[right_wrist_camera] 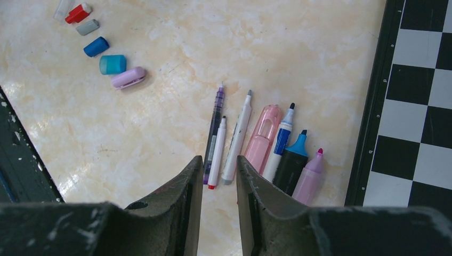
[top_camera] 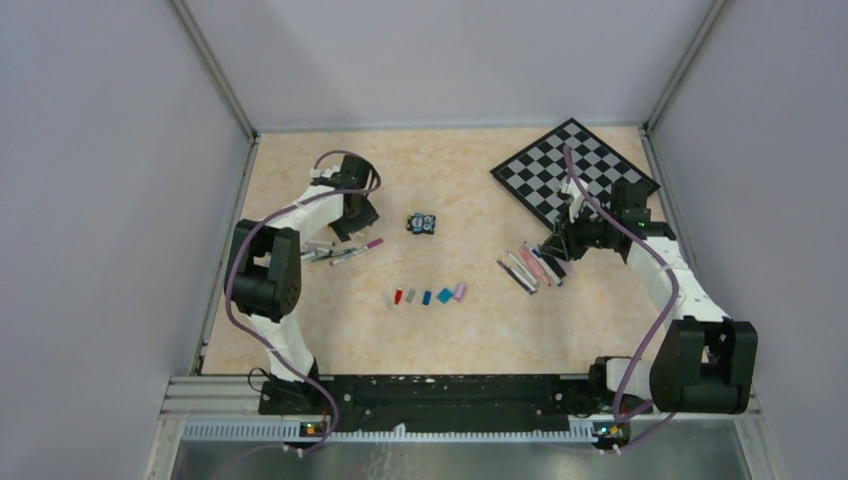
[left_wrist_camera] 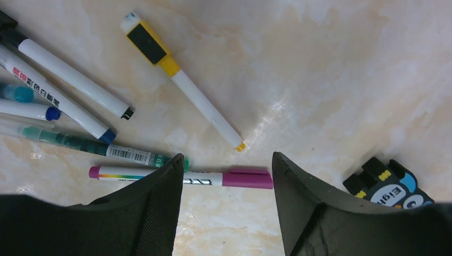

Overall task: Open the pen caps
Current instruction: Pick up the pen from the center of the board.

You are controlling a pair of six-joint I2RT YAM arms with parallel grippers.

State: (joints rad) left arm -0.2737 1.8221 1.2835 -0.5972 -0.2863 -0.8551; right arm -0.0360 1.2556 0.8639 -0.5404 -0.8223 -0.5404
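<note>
Left hand (left_wrist_camera: 226, 162) is low over the desk (left_wrist_camera: 330, 80). Jaws stand wide apart, straddling the magenta-capped pen (left_wrist_camera: 154, 174). No contact visible, nothing held. The magenta cap (left_wrist_camera: 248, 177) lies in the gap close to 1 finger, and the white barrel runs under the other. This looks like one of several pens in the left pile (top_camera: 335, 250) that have their caps on. The yellow marker (left_wrist_camera: 181, 85) and the other pens beside it have their caps on too.

Right hand (right_wrist_camera: 218, 160) hovers over the 7 pens (right_wrist_camera: 264, 136) lined up just beside the chessboard (right_wrist_camera: 421, 106). Its jaws are a narrow slot with nothing gripped. 6 loose caps (right_wrist_camera: 112, 64) sit in a row mid-desk, well apart from both piles. The toy block (top_camera: 421, 222) is near the left hand.

Handling, judged: the pen is light, stiff, slick plastic, and round, so it will likely roll or skid if nudged off-centre. The cap is probably a friction fit needing a straight pull along the axis. Best hold seems to be the white barrel, clear of the cap, squeezed squarely across it. That leaves the cap end exposed for the right hand. Risk: a pinch on the cap seam would clamp it on.
</note>
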